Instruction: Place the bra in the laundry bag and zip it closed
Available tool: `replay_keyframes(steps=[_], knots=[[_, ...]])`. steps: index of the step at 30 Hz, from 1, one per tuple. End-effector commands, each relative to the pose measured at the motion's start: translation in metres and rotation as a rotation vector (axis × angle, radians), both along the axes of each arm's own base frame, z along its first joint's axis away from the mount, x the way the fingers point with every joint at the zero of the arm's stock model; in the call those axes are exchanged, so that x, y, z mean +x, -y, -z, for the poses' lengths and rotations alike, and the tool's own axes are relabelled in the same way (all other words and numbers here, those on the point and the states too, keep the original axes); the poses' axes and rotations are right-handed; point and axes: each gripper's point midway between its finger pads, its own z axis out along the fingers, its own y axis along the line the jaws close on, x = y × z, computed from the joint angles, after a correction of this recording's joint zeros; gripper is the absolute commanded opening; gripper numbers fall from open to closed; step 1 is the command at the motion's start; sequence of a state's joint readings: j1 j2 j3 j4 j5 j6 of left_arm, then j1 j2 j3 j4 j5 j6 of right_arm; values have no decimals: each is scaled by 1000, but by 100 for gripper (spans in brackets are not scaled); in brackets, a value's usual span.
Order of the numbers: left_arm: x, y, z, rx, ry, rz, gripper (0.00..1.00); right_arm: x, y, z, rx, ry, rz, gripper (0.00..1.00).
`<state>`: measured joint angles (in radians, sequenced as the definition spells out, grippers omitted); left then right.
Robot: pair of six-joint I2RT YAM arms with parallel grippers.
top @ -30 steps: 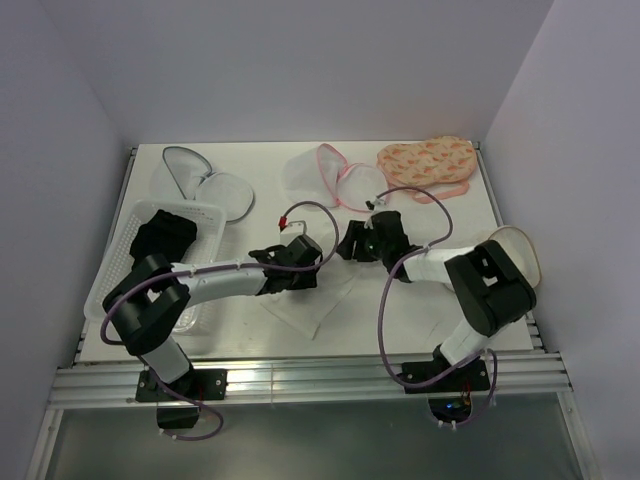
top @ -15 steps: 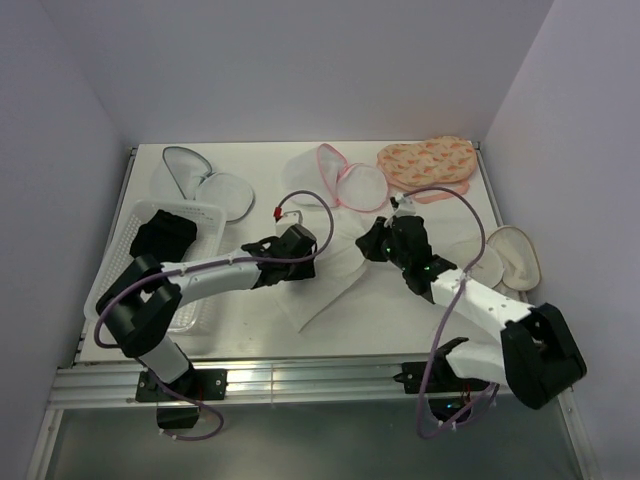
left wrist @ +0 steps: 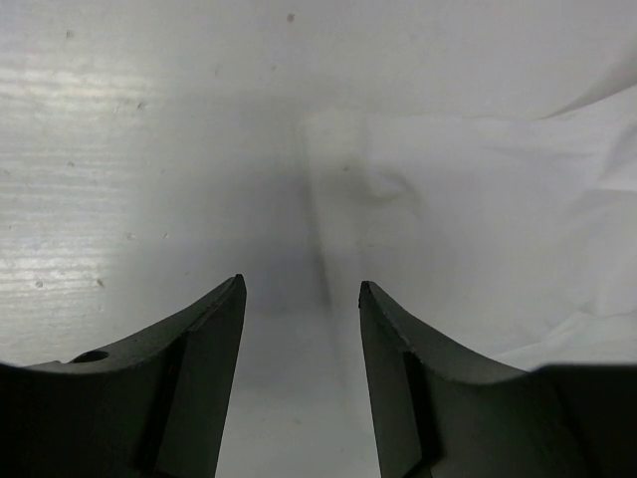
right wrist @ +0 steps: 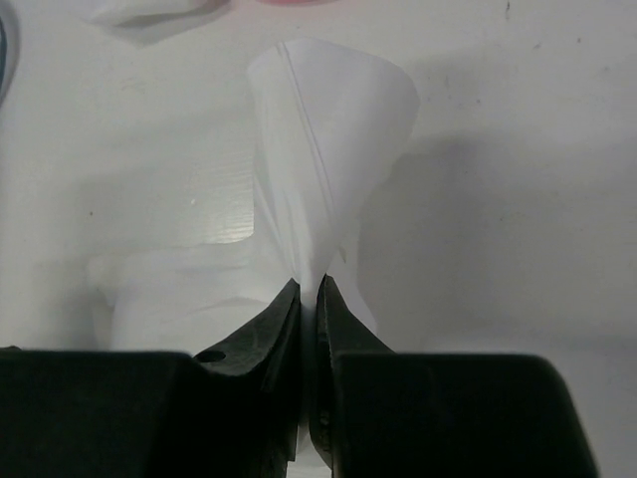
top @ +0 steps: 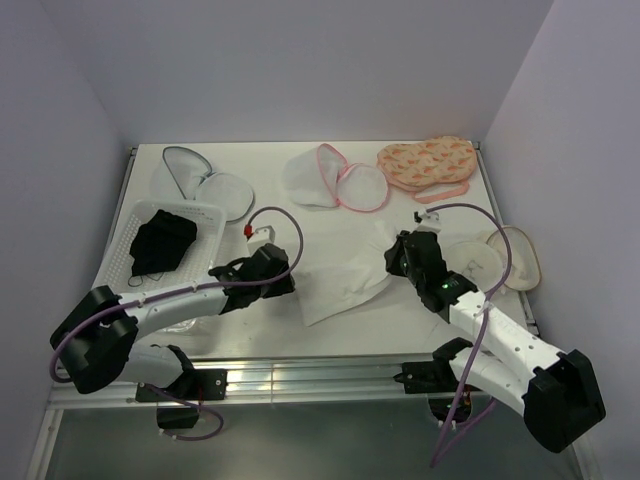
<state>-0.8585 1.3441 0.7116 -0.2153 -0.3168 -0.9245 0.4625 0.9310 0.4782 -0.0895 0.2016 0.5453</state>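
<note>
The black bra (top: pixel 163 242) lies in the white basket (top: pixel 207 214) at the left. The laundry bag (top: pixel 340 180), white mesh with pink trim, lies open at the back middle. Neither gripper touches them. My right gripper (top: pixel 393 262) is shut on the right edge of a white sheet (top: pixel 345 280) spread on the table; in the right wrist view the sheet (right wrist: pixel 328 129) rises in a pinched fold from the gripper (right wrist: pixel 308 289). My left gripper (top: pixel 285 285) is open and empty at the sheet's left edge, as the left wrist view shows the gripper (left wrist: pixel 302 289) and sheet (left wrist: pixel 478 229).
A white mesh pouch with grey trim (top: pixel 200 180) lies at the back left. An orange patterned pouch (top: pixel 428 165) lies at the back right. A cream rounded item (top: pixel 510 262) sits at the right edge, by the right arm.
Both arms have drawn apart. The right gripper has dragged the white sheet to the right. The left gripper has moved left, off the sheet.
</note>
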Motion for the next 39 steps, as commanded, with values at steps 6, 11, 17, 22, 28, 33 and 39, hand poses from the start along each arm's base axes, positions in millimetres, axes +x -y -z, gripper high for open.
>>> replay_keyframes(steps=[6, 11, 17, 22, 28, 33, 39], knots=[[-14, 17, 26, -85, -41, 26, 52, -3, 4, 5, -51, 1, 44, 12], [-20, 30, 42, -73, -65, 51, 50, -6, -5, 1, -67, 7, 55, 13], [-22, 42, 55, -74, -81, 69, 46, -11, -18, 1, -106, 2, 60, 17], [-24, 43, 61, -68, -92, 73, 45, -17, -43, -8, -79, 32, 19, 21], [-24, 46, 62, -70, -94, 76, 45, -26, -90, -22, 7, 43, -77, 24], [-26, 47, 60, -73, -91, 79, 44, -33, -134, -27, 61, 22, -148, 30], [-30, 40, 60, -75, -91, 76, 44, -37, -168, -13, 96, -38, -184, 44]])
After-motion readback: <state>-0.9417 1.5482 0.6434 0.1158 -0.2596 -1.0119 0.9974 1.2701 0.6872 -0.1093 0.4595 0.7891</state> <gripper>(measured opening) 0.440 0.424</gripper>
